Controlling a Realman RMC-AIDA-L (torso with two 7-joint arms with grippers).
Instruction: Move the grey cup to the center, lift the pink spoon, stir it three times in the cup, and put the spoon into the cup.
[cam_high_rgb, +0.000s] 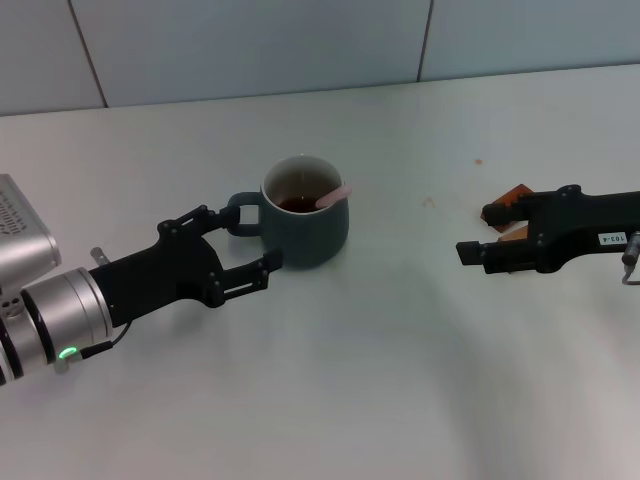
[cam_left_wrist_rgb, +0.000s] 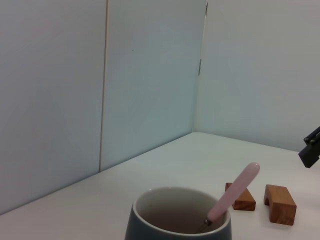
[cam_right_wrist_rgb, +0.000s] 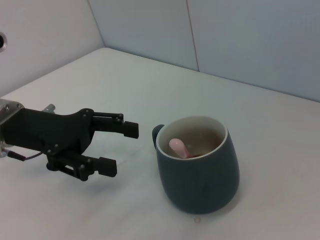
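Note:
The grey cup (cam_high_rgb: 305, 215) stands upright near the middle of the table, its handle (cam_high_rgb: 240, 213) pointing toward my left arm. The pink spoon (cam_high_rgb: 332, 196) rests inside it, bowl down, its pink handle leaning on the rim. My left gripper (cam_high_rgb: 245, 240) is open and empty, just beside the handle side of the cup; the right wrist view shows this gripper (cam_right_wrist_rgb: 120, 147) a little apart from the cup (cam_right_wrist_rgb: 197, 170). My right gripper (cam_high_rgb: 475, 232) is open and empty, off to the right of the cup. The cup (cam_left_wrist_rgb: 177, 220) and spoon (cam_left_wrist_rgb: 235, 192) also show in the left wrist view.
Two small brown wooden blocks (cam_high_rgb: 515, 195) lie on the white table (cam_high_rgb: 380, 350) right behind my right gripper; they also show in the left wrist view (cam_left_wrist_rgb: 280, 204). A pale tiled wall (cam_high_rgb: 300, 40) runs along the table's back edge.

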